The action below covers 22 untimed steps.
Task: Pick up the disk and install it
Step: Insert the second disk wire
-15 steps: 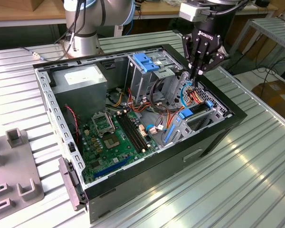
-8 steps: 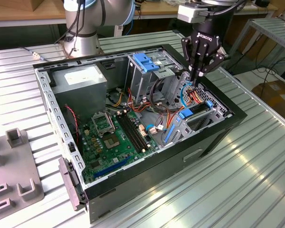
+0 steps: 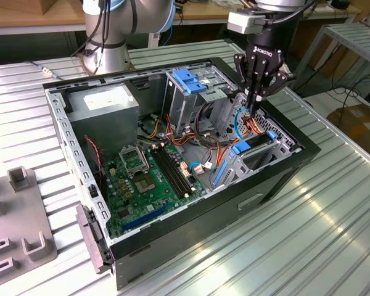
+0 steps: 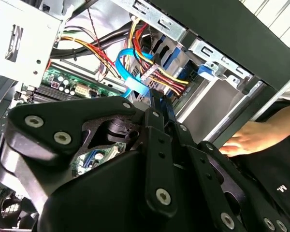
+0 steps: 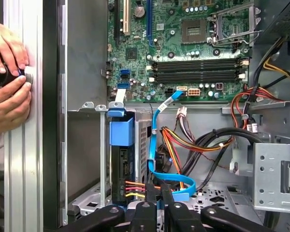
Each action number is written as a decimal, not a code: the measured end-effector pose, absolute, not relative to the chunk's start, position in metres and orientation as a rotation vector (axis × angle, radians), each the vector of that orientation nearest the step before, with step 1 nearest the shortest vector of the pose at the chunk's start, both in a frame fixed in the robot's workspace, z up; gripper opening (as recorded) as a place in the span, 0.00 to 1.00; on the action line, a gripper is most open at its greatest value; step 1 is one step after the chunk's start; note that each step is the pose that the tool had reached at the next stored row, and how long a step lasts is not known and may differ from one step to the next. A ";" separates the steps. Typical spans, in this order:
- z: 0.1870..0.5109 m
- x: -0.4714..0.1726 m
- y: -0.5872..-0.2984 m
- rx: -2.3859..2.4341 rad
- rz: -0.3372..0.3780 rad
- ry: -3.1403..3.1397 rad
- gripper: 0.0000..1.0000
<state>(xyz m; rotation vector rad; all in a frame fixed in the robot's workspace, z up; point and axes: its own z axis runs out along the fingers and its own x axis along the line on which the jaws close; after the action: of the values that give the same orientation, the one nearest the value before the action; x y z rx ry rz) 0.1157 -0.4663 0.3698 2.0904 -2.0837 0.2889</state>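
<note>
Ribbed metal desk (image 3: 333, 216), open computer case (image 3: 277, 179) on it. The tool (image 5: 159, 195) hangs at the top of the drive bay, fingers slightly open. The disk (image 5: 120, 169) seems to stand on edge just beside it (blue rail uppermost). Seating it well likely means pushing straight along the guides, clear of the blue cable (image 5: 157, 140).

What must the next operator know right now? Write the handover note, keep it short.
Gripper: at the top of the open computer case, at the drive bay on the exterior view's right, right by the looped blue cable. It does not carry the disk.
Disk: in the first wrist view it appears to stand edge-on in the bay, under its blue rail, with coloured wires at its end.
Done: the disk seems picked up and slotted in.
Left: full seating cannot be confirmed from these views.
Note: a person's hands rest on the table frame beside the case.
</note>
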 end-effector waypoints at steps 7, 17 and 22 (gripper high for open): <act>0.367 0.116 -0.481 2.120 0.236 -2.114 0.16; 0.363 0.112 -0.502 2.162 0.162 -2.152 0.16; 0.363 0.112 -0.502 2.162 0.162 -2.152 0.16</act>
<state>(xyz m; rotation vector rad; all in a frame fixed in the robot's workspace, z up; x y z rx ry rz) 0.1123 -0.5019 0.3634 2.1618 -2.1519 0.1619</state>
